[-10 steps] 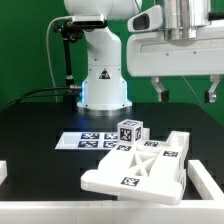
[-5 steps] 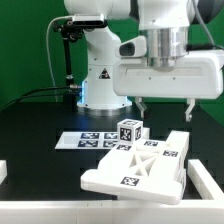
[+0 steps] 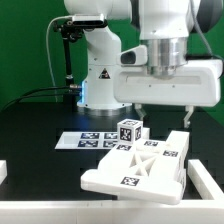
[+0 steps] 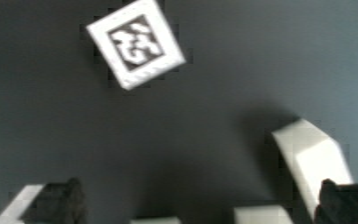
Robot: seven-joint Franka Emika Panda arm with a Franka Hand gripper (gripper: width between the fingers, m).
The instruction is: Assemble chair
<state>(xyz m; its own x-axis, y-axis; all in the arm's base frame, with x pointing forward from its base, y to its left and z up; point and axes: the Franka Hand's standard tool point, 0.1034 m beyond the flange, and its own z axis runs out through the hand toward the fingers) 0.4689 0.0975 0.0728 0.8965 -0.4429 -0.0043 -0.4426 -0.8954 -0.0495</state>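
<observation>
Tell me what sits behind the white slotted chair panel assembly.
Behind the white slotted plastic chair panel assembly stands a tagged white cube-like part, then the flat marker board; the assembly covers the board's near edge and the cube's base.

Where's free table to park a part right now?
Bare black table on the exterior view's left, between the robot base and the near edge. Crowded on the right: chair assembly and tagged cube, with the open gripper overhead.

fingers [image 3: 165, 111] — now lower, leftward
</observation>
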